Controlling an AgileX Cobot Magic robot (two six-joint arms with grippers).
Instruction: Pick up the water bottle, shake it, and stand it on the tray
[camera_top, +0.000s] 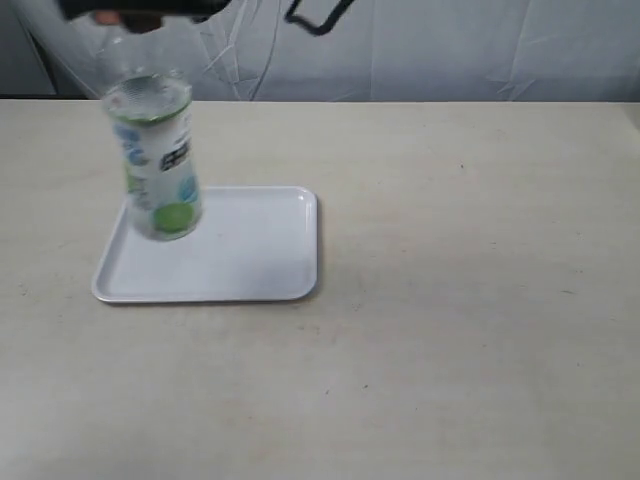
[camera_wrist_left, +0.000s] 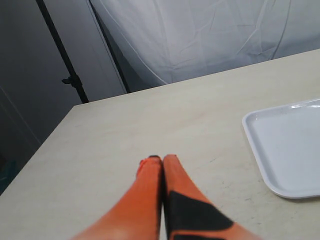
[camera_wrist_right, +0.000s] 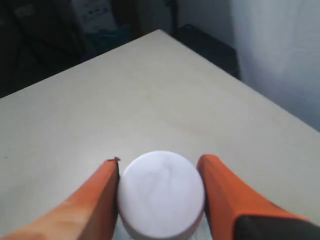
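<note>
The water bottle (camera_top: 155, 165), clear with a white-and-blue label and a green lime picture, hangs blurred and slightly tilted above the left part of the white tray (camera_top: 250, 260). My right gripper (camera_top: 140, 18) has reached across to the left and holds the bottle from above. In the right wrist view its orange fingers (camera_wrist_right: 95, 200) are shut on either side of the white cap (camera_wrist_right: 161, 192). My left gripper (camera_wrist_left: 159, 159) is shut with nothing in it, well above the bare table, with a corner of the tray (camera_wrist_left: 290, 145) off to one side.
The beige table (camera_top: 450, 300) stretches wide to the right of the tray. White cloth (camera_top: 450, 50) hangs behind the far edge. A dark piece of an arm (camera_top: 318, 14) shows at the top.
</note>
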